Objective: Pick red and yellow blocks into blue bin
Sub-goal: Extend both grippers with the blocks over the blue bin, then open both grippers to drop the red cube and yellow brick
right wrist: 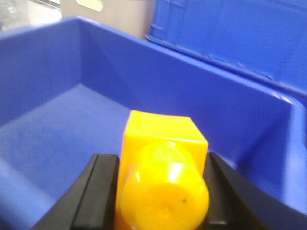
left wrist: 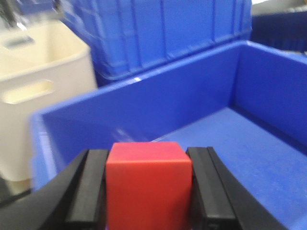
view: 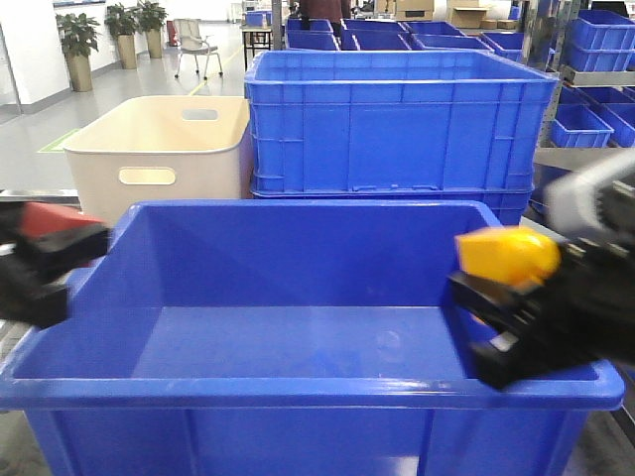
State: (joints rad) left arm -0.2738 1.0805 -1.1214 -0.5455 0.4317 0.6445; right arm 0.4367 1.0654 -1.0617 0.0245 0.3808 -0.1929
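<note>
The blue bin stands in front of me; its inside shows nothing in it. My left gripper is shut on the red cube at the bin's left rim. In the left wrist view the red cube sits between both black fingers, facing the bin's inside. My right gripper is shut on the yellow brick over the bin's right rim. In the right wrist view the yellow brick is clamped, smooth rounded end toward the camera, above the bin floor.
A cream tub with handle slots stands behind the bin at left. Stacked ribbed blue crates stand behind the bin. More blue crates on shelves are at the right. A chair and potted plants stand far back.
</note>
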